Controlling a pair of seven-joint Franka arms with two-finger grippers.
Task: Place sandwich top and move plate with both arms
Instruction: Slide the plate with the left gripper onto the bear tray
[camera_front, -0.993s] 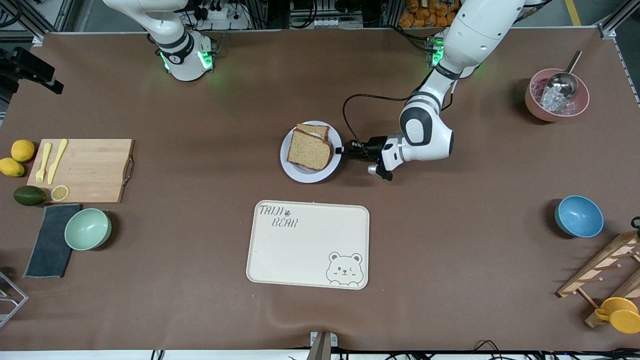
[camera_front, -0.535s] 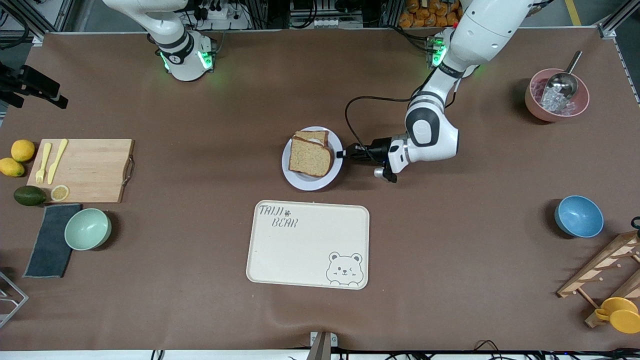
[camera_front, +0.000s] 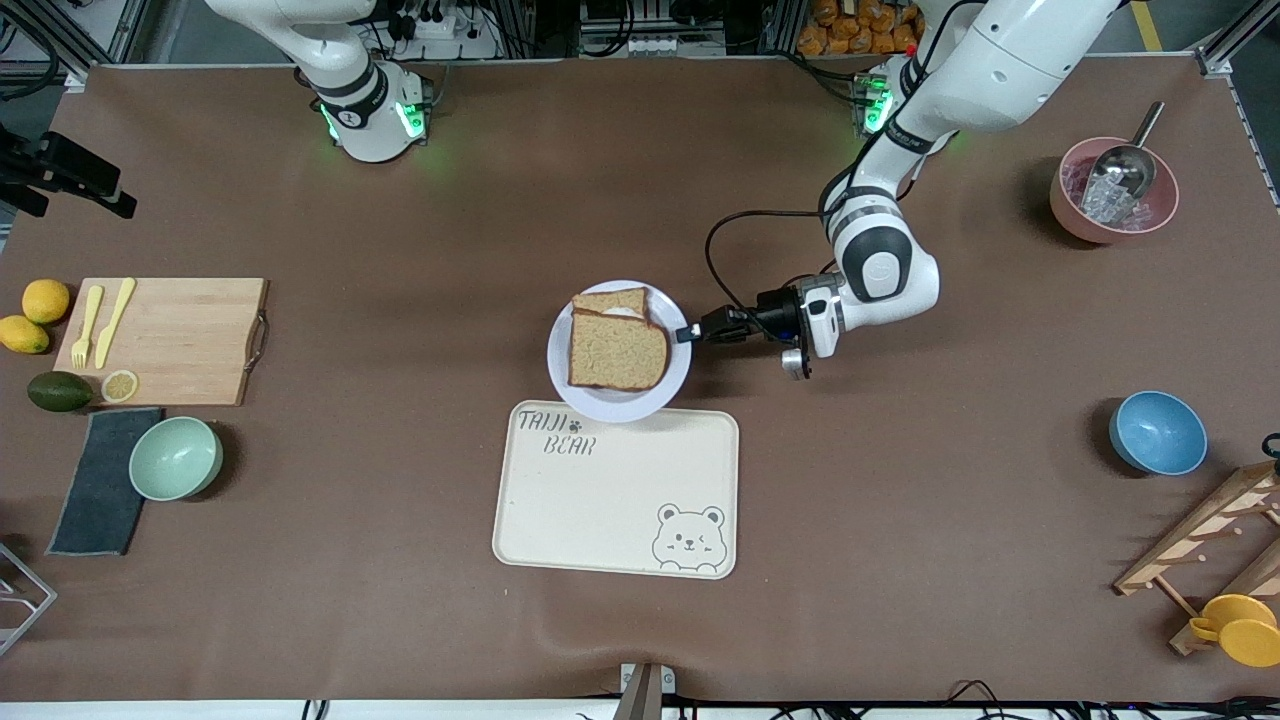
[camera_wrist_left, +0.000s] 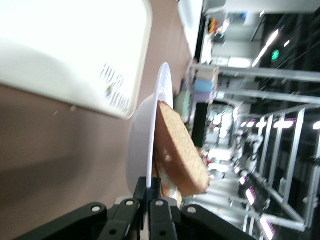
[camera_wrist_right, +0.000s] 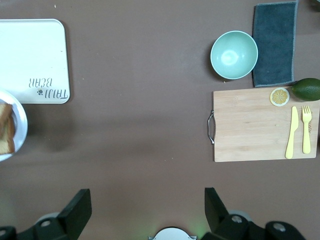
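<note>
At the right arm's end of the table lie two lemons (camera_front: 35, 316), an avocado (camera_front: 59, 391) and a cutting board (camera_front: 165, 341) carrying a yellow fork (camera_front: 86, 327), a yellow knife (camera_front: 115, 322) and a lemon slice (camera_front: 120, 386). Nearer the front camera than the board, a dark cloth (camera_front: 101, 482) lies beside a mint bowl (camera_front: 176, 458). The right gripper (camera_wrist_right: 147, 212) hangs high over bare table near that arm's base, its fingers spread wide and empty; the right arm waits.

Mid-table, the plate (camera_front: 566, 379) overlaps the tray's (camera_front: 616, 500) edge, the one farther from the front camera. On the plate the sandwich top (camera_front: 617, 350) lies over a lower slice (camera_front: 610, 299), whose strip shows past it, with a bit of white between them. In the left wrist view the plate's rim (camera_wrist_left: 150, 165) passes between the fingers. The left gripper (camera_front: 690, 334) is clamped on that rim, at the plate's edge toward the left arm's end.

Toward the left arm's end stand a pink bowl (camera_front: 1068, 215) holding ice and a metal scoop (camera_front: 1128, 160), a blue bowl (camera_front: 1158, 433), a wooden rack (camera_front: 1205, 540) and a yellow cup (camera_front: 1238, 630).
</note>
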